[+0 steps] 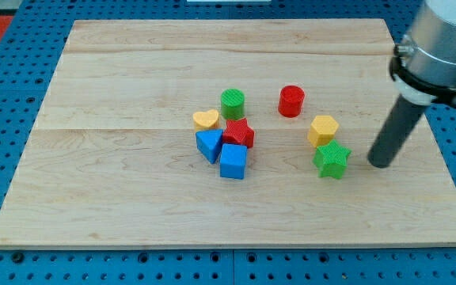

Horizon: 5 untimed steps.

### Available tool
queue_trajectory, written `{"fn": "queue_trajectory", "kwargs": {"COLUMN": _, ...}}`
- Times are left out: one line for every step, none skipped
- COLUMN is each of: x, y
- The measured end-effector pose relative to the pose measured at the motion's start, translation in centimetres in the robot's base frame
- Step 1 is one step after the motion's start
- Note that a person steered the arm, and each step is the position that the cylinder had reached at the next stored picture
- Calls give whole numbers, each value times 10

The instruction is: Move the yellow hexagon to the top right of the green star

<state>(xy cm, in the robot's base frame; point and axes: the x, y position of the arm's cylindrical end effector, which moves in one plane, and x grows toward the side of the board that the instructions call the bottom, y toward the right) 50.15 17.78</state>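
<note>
The yellow hexagon (323, 130) sits right of the board's middle, touching the green star (332, 160) from the star's upper left. My tip (378, 165) rests on the board just right of the green star, with a small gap between them, and lower right of the hexagon.
A red cylinder (291, 101) stands up-left of the hexagon. A cluster lies near the middle: green cylinder (233, 104), yellow heart (206, 120), red star (238, 133), blue triangle (208, 145), blue cube (233, 161). The wooden board (133, 198) has its right edge near my tip.
</note>
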Motion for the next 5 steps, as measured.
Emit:
{"fn": "queue_trajectory", "kwargs": {"x": 7, "y": -43}}
{"fn": "queue_trajectory", "kwargs": {"x": 10, "y": -49}}
{"fn": "queue_trajectory", "kwargs": {"x": 3, "y": -89}}
{"fn": "queue_trajectory", "kwargs": {"x": 3, "y": -61}}
{"fn": "queue_trajectory", "kwargs": {"x": -19, "y": 30}}
